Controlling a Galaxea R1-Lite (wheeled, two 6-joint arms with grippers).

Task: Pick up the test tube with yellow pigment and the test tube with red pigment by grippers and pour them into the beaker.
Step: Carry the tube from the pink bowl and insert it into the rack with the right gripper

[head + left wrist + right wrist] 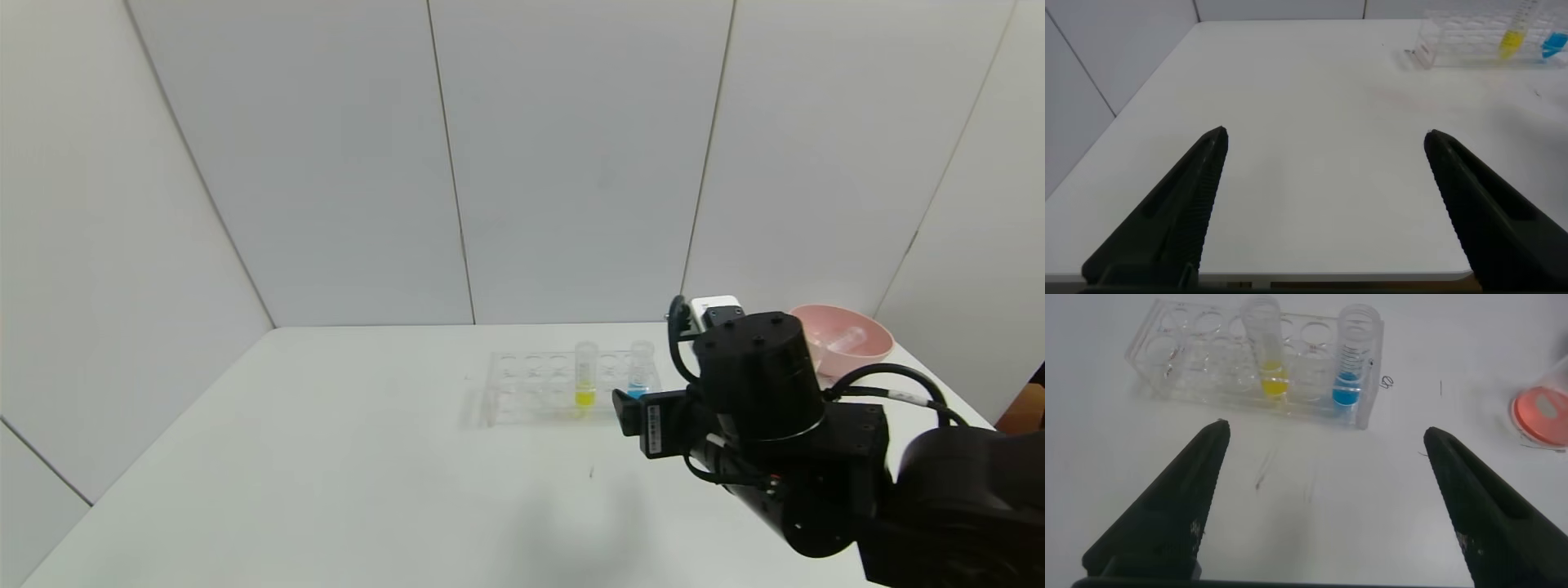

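1. Black right gripper (1323, 437) hangs released, fingers spread wide, just in front of the clear rack (522, 384); bare white table (326, 457) lies open around it.
2. I see my left gripper (1323, 139) also spread, empty, well off from the rack.
3. Yellow-pigment tube (1264, 343) stands upright in the rack, ridged rim up, beside the blue tube (1354, 351).
4. Red liquid in the beaker (1543, 408) sits beyond the rack's end.
5. Farthest, a pink bowl (845, 339).

Two tubes (1264, 343), one rack (1192, 355), one bowl (849, 339)

Lab bench: clear tube rack (1249, 363), white walls (571, 163)
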